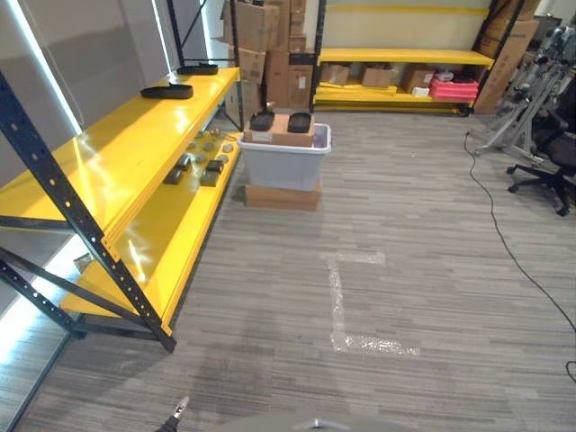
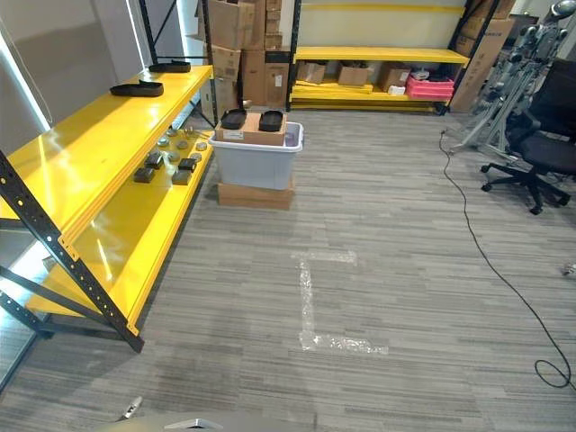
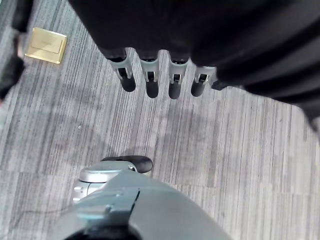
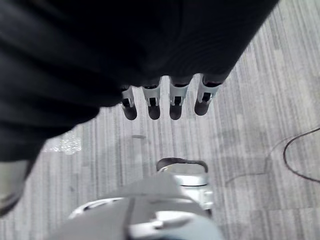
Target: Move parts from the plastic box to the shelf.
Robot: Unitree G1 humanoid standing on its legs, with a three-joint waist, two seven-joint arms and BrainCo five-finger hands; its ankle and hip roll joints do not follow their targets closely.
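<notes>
**Both hands empty, box far ahead beside the shelf**

I see the plastic box (image 1: 284, 162) standing on a flat cardboard box (image 1: 282, 196) on the grey floor (image 2: 405, 270), well ahead of me and just beside the yellow shelf (image 1: 108, 153); inside the plastic box there is a brown carton (image 1: 279, 131) with two black parts (image 1: 299, 121) on top of it; several small dark parts (image 2: 171, 166) already lie on the lower board of the shelf near the box, and two flat black pieces (image 1: 167, 91) rest on the upper board. In the left wrist view my left hand (image 3: 150, 80) hangs over the floor with fingers straight and relaxed, holding nothing; in the right wrist view my right hand (image 4: 165, 100) is the same, fingers loose and empty above the floor. A white tape mark (image 1: 346, 306) lies on the floor between me and the box; a black office chair (image 2: 535, 153) stands at the right, and another yellow rack (image 1: 396, 67) with cartons is at the back.
</notes>
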